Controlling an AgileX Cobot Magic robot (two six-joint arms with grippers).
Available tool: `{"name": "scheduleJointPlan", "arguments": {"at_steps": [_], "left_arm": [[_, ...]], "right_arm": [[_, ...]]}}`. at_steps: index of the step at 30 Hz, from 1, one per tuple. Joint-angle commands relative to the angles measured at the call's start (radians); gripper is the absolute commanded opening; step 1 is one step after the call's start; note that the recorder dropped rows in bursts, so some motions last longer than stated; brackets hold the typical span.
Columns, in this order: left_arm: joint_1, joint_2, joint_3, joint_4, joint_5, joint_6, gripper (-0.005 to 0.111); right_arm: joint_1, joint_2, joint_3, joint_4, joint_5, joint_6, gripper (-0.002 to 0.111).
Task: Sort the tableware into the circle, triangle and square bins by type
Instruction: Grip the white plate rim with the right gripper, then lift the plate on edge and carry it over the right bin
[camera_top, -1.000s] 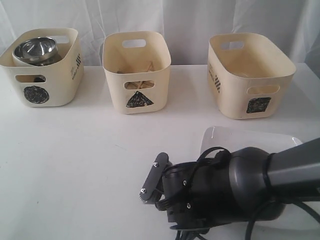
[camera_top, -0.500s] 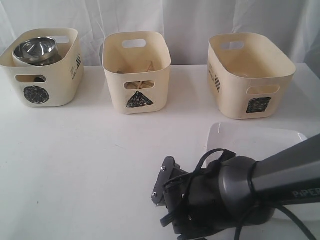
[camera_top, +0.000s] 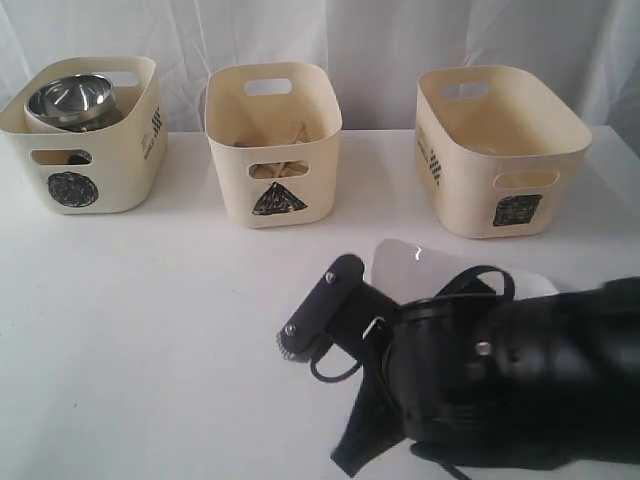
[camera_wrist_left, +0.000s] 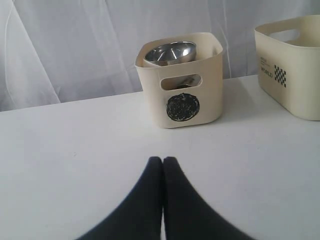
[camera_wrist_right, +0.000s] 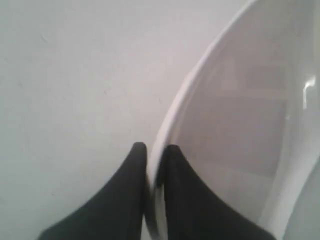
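Three bins (camera_top: 272, 150), steel bowl (camera_top: 70, 98) in circle bin (camera_top: 110, 172), arm (camera_top: 520, 380) hiding plate (camera_top: 412, 266)

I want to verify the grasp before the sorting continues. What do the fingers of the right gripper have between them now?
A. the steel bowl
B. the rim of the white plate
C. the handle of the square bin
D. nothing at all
B: in the right wrist view the right gripper has one finger on each side of the rim of the white plate, pinching it.
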Motion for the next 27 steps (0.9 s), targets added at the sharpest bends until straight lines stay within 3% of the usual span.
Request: {"name": "scheduleJointPlan", "arguments": {"at_steps": [1,10,27], "left_arm": [[0.001,-0.005,0.003,0.002,-0.007,-0.001,0.0],[0.001,-0.005,0.003,0.002,-0.007,-0.001,0.0],[0.001,-0.005,0.003,0.002,-0.007,-0.001,0.0]], "right_arm": [[0.036,-0.188,-0.024,0.018,-0.027,-0.005,0.0],[0.036,-0.426,-0.041,0.008,0.041,-0.007,0.0],[0.036,-0.707,-0.038,-0.168,-0.099,-0.071,0.0]]}}
